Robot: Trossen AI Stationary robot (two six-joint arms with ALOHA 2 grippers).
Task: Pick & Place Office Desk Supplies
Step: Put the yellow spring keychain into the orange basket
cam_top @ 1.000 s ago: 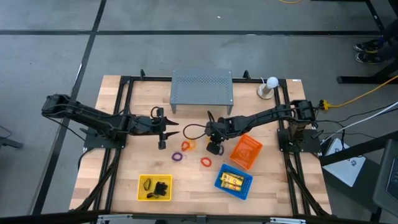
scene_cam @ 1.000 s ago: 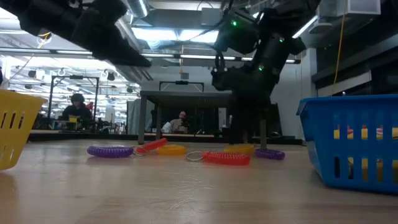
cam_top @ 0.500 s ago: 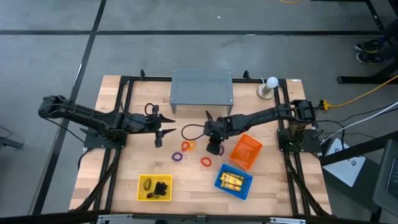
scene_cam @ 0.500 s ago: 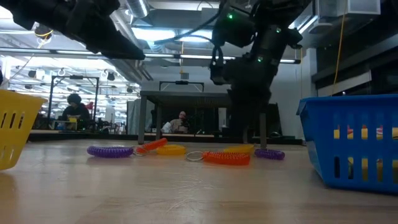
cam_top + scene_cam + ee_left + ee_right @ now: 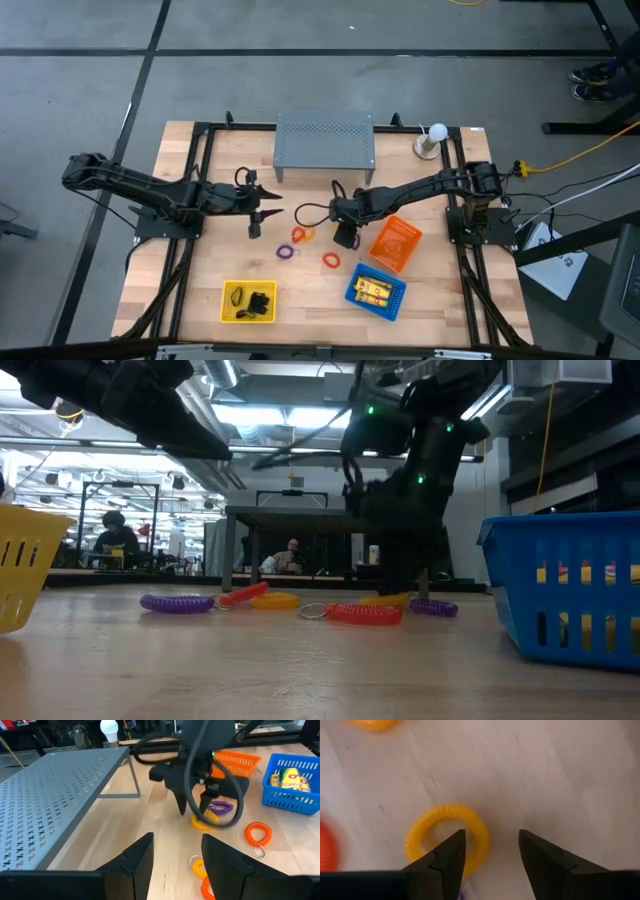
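Note:
Several thin coil loops lie flat mid-table: a yellow loop (image 5: 447,837), an orange-red one (image 5: 298,233), a purple one (image 5: 287,252) and a red one (image 5: 331,261). My right gripper (image 5: 492,837) points down over the yellow loop, open. One finger stands over the ring's inside and the other outside it. My left gripper (image 5: 255,213) hovers open to the left of the loops, with nothing between its fingers. Black clips lie in the yellow basket (image 5: 248,301), and yellow packets in the blue basket (image 5: 376,291). My right gripper straddles the yellow loop's rim (image 5: 480,840) from above, fingers pointing down. The loop lies flat on the table. Whether a finger touches the rim I cannot tell.
An orange basket (image 5: 395,243) sits tilted just right of my right gripper. The grey perforated shelf (image 5: 324,145) stands at the far middle, and a white bulb-shaped object (image 5: 432,140) at the far right. Another purple loop (image 5: 220,808) lies beside the yellow one.
My left gripper has barely moved. My right gripper has risen slightly and then come down again over the yellow loop. The loops have stayed where they were.

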